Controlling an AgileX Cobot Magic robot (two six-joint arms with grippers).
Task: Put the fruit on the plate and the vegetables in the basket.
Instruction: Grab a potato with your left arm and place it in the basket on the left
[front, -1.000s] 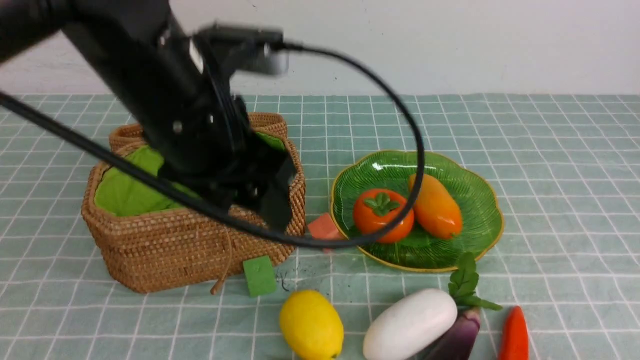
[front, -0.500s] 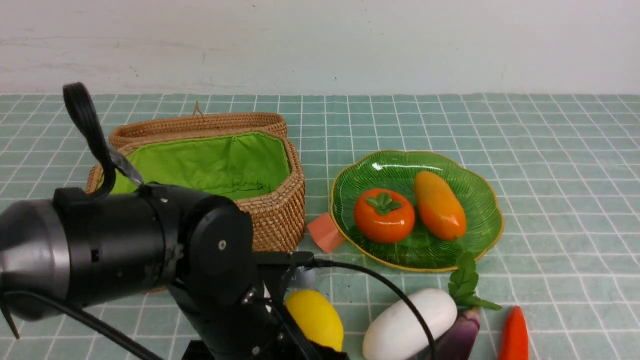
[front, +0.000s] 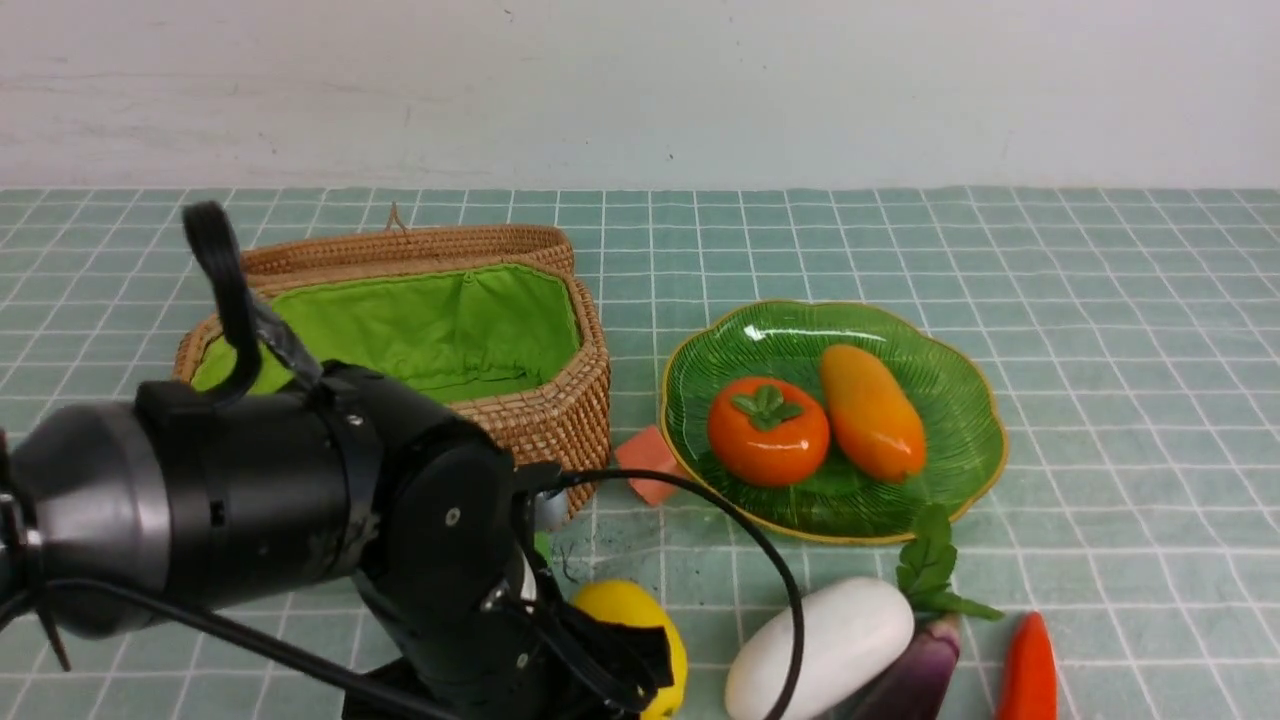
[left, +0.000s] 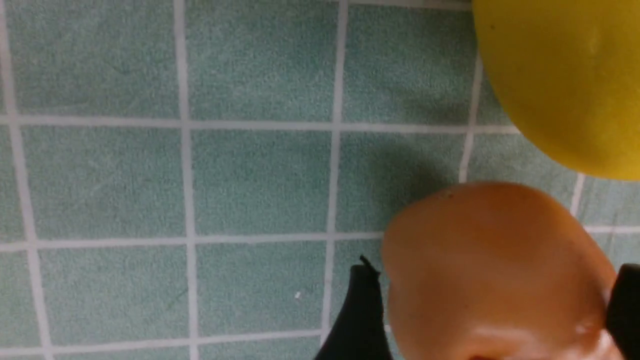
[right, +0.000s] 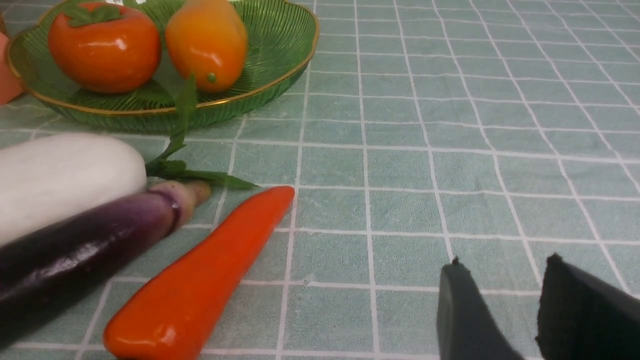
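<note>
My left gripper (left: 495, 270) is open, one black finger on each side of a brown potato-like vegetable (left: 495, 280) low over the cloth. A thin strip of cloth shows beside one finger. The yellow lemon (front: 640, 615) (left: 560, 75) lies just beyond it, partly behind my left arm (front: 300, 500). A persimmon (front: 768, 432) and a mango (front: 872, 412) rest on the green plate (front: 955, 350). The white oval (front: 820, 645), purple eggplant (front: 915, 675) and red pointed vegetable (front: 1030, 670) lie at the front right. My right gripper (right: 504, 262) is open and empty beside the red one (right: 200, 280). The basket (front: 560, 420) stands open.
The wicker lid (front: 400, 245) leans behind the basket. A salmon cube (front: 648, 465) sits between basket and plate. My left arm's cable (front: 760, 560) loops over the cloth in front of the plate. A leafy green sprig (front: 935, 570) lies by the plate's front rim.
My left arm swung from over the basket down to the table's front edge, beside the lemon. The basket's inside is uncovered now. The fruit and vegetables have not moved.
</note>
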